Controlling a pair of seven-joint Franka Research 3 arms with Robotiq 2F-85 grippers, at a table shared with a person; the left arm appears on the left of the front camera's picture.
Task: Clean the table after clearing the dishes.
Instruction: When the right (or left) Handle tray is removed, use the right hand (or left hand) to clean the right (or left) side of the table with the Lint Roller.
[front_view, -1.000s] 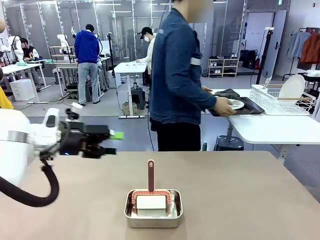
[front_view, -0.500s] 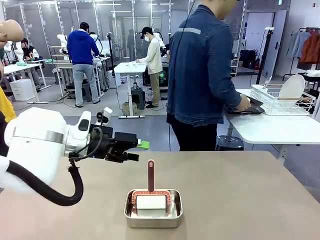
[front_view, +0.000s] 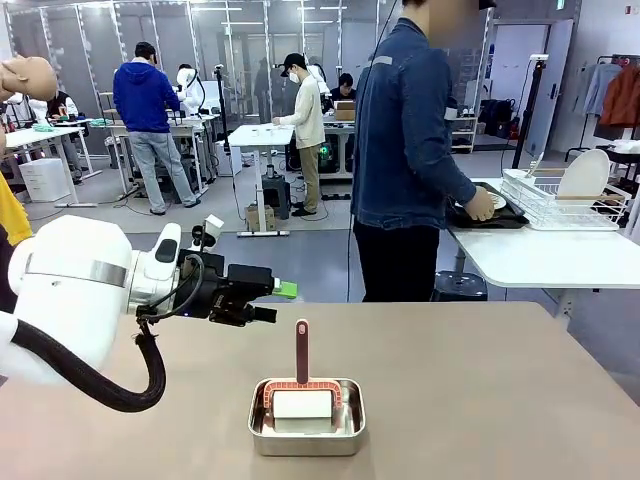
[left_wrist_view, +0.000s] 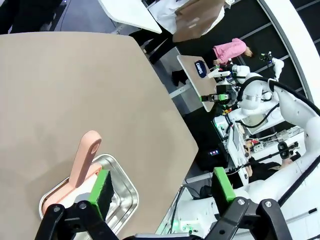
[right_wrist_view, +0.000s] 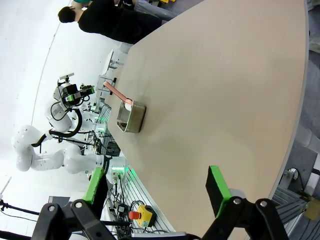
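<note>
A: Scanning from the left, what shows?
B: My left gripper (front_view: 278, 302), fingers spread, empty, above the table (front_view: 480, 380). Then a steel pan (front_view: 306, 428) with a pink roller (front_view: 301, 350). Rightward, a person (front_view: 405, 150) holds the dishes (front_view: 497, 203) at a white table (front_view: 540, 262). My right gripper (right_wrist_view: 156, 185): spread too.

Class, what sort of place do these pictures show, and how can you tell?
Probably a robotics lab: a white robot arm reaches over the table, and people work at benches behind.

Front view faces across the matte beige-brown tabletop (front_view: 480, 380); wrist views look beyond their fingers (left_wrist_view: 102, 191); all share the rectangular steel pan (front_view: 305, 443).
</note>
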